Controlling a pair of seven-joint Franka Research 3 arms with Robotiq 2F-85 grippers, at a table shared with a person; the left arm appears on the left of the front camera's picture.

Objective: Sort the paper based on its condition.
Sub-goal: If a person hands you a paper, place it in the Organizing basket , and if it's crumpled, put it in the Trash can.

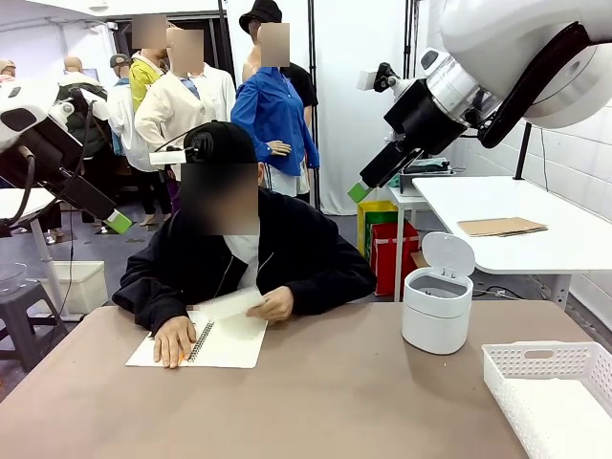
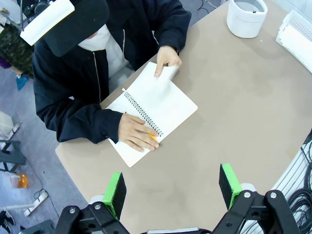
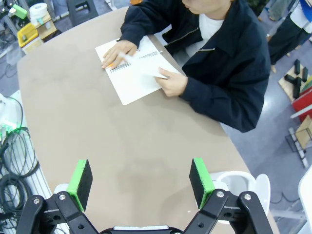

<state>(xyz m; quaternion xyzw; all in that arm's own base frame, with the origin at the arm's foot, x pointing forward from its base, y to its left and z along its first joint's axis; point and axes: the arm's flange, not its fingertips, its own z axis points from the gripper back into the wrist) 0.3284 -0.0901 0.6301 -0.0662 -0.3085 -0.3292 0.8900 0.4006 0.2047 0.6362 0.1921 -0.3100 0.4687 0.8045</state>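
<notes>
- Brown tabletop [image 1: 335, 402] ran across the scene, with a person in a dark jacket seated at its far side.
- The left gripper [image 2: 172, 187] hung high above the table, its green pads [image 2: 115, 191] spread wide apart, with nothing between them and nothing touching them.
- The right gripper [image 3: 140, 181] was likewise raised well above the table. Its jaws stood wide open, gripping nothing and in contact with nothing.
- A spiral-bound notebook [image 1: 225, 342] lay open and flat on the table directly in front of the person.
- One of the person's hands [image 1: 175, 339] pressed flat on the notebook beside the spiral.
- The paper [image 1: 229, 304], a single white sheet, was bent upward above the notebook's other side, pinched at its edge by the person's other hand [image 1: 277, 304]. Whether it was free of the binding could not be told.
- A white round bin [image 1: 437, 311] with its lid tipped up stood on the table, well apart from the notebook.
- A white slotted basket [image 1: 535, 352] sat at the table's corner, near the bin.
</notes>
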